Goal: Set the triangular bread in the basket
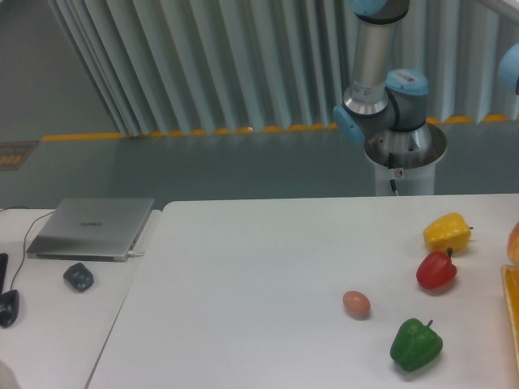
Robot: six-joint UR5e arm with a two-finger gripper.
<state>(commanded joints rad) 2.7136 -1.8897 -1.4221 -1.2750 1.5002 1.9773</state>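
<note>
wall: pale ribbed panels [203,65] | floor: grey, yellow stripe [162,133] | furniture: white table [259,267]

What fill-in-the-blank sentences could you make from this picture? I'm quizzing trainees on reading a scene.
1. The egg lies to the ____ of the green pepper in the picture.
2. The pepper between the yellow pepper and the green one is ____.
3. The laptop on the side table has its lid ____.
4. The basket shows only at the picture's ____ edge.

Missing words: left; red; closed; right
</note>
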